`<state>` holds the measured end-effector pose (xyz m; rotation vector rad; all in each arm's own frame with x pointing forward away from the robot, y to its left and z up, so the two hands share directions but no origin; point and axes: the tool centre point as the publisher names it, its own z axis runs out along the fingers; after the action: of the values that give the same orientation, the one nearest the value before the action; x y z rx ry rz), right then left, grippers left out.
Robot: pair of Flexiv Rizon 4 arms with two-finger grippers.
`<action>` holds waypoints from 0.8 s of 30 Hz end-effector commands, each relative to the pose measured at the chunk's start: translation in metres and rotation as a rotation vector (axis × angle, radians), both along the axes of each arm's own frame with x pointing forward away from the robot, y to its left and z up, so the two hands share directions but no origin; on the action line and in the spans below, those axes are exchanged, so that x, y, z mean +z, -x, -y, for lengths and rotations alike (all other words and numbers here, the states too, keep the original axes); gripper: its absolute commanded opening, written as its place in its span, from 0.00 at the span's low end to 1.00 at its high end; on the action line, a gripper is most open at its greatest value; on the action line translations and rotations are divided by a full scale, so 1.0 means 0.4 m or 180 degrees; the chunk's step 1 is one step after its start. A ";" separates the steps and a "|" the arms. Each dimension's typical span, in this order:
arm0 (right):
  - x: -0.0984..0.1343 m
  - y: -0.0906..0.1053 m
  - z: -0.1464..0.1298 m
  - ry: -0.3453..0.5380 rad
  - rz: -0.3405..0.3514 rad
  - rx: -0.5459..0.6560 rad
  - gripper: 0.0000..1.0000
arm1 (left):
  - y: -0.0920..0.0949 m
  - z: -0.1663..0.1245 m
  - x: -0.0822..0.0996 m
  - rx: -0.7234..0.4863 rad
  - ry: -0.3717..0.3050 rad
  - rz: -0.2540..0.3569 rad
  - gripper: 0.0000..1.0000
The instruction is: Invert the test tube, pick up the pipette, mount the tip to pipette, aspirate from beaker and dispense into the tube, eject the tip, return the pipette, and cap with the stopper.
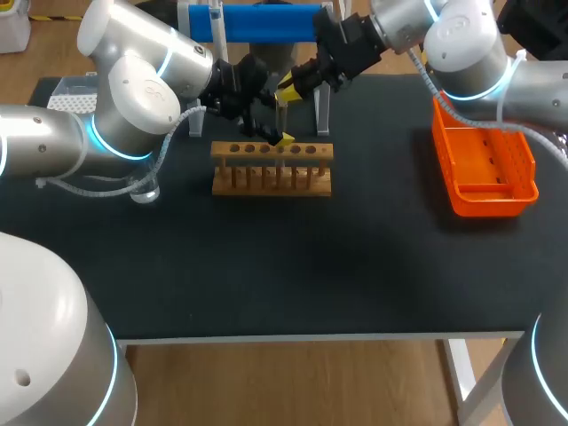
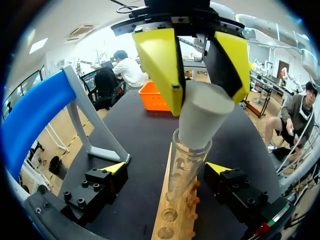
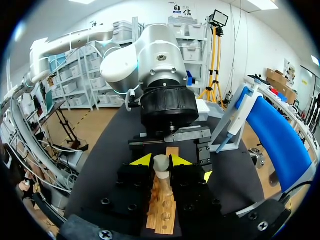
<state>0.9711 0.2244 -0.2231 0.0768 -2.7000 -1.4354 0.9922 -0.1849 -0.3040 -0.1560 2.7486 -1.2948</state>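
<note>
A clear test tube (image 2: 186,162) stands upright in the wooden rack (image 1: 271,169). A white tapered stopper (image 2: 204,116) sits in the tube's mouth, and my right gripper (image 2: 192,75) is shut on it from above. In the right wrist view the stopper (image 3: 161,164) shows between that gripper's (image 3: 162,161) yellow tips, over the rack (image 3: 162,212). My left gripper (image 2: 165,170) stands wide open, one finger on each side of the tube, touching nothing. In the head view both grippers meet over the rack's middle, the left (image 1: 264,131) and the right (image 1: 286,96).
The whitish pipette (image 1: 266,22) hangs upright on its grey stand behind the rack. An orange bin (image 1: 484,169) stands at the right. A glass beaker (image 1: 146,191) sits under my left arm, and a white tip box (image 1: 71,93) at the far left.
</note>
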 end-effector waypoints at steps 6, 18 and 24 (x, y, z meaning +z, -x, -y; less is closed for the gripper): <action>-0.005 -0.002 0.003 0.0001 -0.0008 0.0005 0.00 | -0.001 -0.001 0.001 -0.0006 -0.0003 -0.0004 1.00; 0.005 -0.008 0.008 -0.0069 0.0032 -0.0050 0.00 | -0.001 -0.001 0.001 -0.0006 -0.0003 -0.0004 1.00; 0.006 -0.008 0.008 -0.0111 0.0046 -0.0070 0.00 | -0.001 -0.001 0.001 -0.0006 -0.0003 -0.0004 1.00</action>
<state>0.9761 0.2224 -0.2197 0.0606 -2.6964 -1.4853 0.9922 -0.1849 -0.3040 -0.1560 2.7485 -1.2948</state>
